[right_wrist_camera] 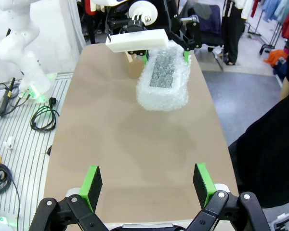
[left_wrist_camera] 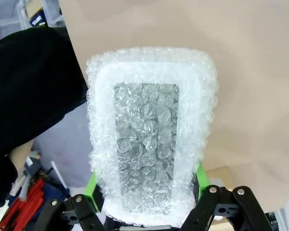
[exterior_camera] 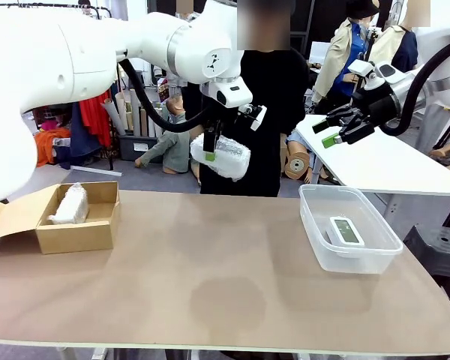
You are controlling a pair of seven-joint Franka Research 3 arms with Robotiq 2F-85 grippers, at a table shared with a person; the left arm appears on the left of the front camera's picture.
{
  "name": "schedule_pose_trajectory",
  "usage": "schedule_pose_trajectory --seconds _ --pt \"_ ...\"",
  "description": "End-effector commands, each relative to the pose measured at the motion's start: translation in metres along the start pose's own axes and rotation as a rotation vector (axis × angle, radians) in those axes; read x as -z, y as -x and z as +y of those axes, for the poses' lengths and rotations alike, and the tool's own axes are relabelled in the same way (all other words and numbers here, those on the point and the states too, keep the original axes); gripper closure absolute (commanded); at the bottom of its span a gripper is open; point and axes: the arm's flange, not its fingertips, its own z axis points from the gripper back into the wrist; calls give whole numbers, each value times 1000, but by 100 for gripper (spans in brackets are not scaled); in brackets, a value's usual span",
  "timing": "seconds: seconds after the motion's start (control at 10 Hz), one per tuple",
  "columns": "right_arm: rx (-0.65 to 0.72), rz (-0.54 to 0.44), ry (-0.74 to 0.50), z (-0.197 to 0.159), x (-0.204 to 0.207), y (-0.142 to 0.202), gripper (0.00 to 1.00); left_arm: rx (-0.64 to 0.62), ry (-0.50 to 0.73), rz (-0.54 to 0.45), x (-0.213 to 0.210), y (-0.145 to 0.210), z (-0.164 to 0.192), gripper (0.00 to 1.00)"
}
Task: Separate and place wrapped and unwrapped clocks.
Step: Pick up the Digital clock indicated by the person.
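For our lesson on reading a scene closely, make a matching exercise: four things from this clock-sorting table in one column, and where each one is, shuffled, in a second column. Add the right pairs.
Things
1. Bare clock
2. Wrapped clock, gripped
3. Second wrapped clock
4. Right hand

Places
A. In the cardboard box
B. In the air above the table's far edge, held by the left hand
C. In the clear tub
D. Open and empty, raised beyond the tub

Pairs: 1-C, 2-B, 3-A, 4-D
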Motion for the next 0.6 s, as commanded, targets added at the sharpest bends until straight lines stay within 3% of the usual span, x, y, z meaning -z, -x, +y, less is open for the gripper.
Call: schedule_pose_trajectory --seconds 0.0,0.1,0.5 --pt "-8 0 2 1 -1 -1 0 102 48 -1 -1 6 -6 100" --pt "-8 0 2 1 -1 -1 0 0 0 0 0 0 0 100" --pt "-8 0 2 1 -1 -1 0 0 0 0 0 0 0 100"
